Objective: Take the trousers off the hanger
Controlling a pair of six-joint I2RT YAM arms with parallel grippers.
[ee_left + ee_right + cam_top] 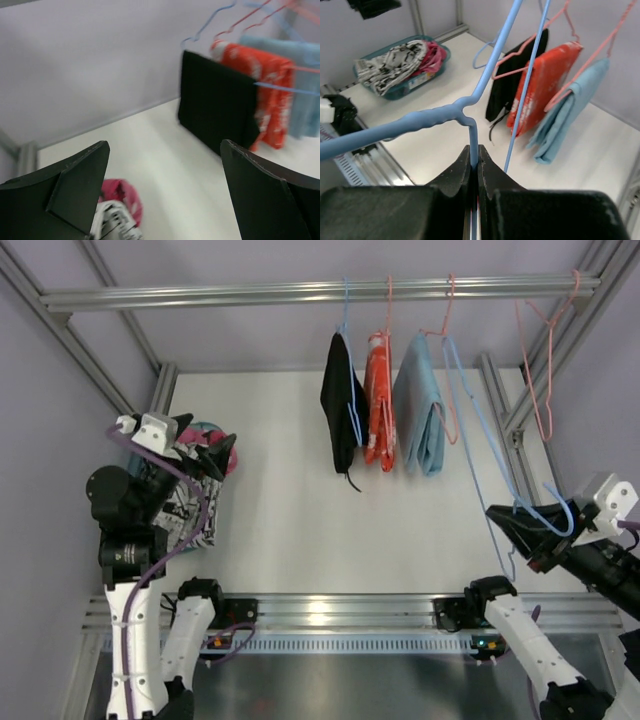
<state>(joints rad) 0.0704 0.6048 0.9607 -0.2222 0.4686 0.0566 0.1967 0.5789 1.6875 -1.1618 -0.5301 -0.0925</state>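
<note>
Gripping: right gripper (474, 152) clamps the blue hanger (420, 122).
Left gripper (164, 150): jaws wide apart.
Right wrist view: basket (400, 91) unhidden, printed trousers (390, 62) lying along it.

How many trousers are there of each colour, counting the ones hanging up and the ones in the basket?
Black trousers: 1
Red trousers: 1
Light blue trousers: 1
Pink trousers: 1
Black-and-white trousers: 1
Total: 5

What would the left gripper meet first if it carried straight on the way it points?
Probably the hanging black garment; the open left gripper faces it across bare table. Depth is unclear, so it might touch the table short of it.
</note>
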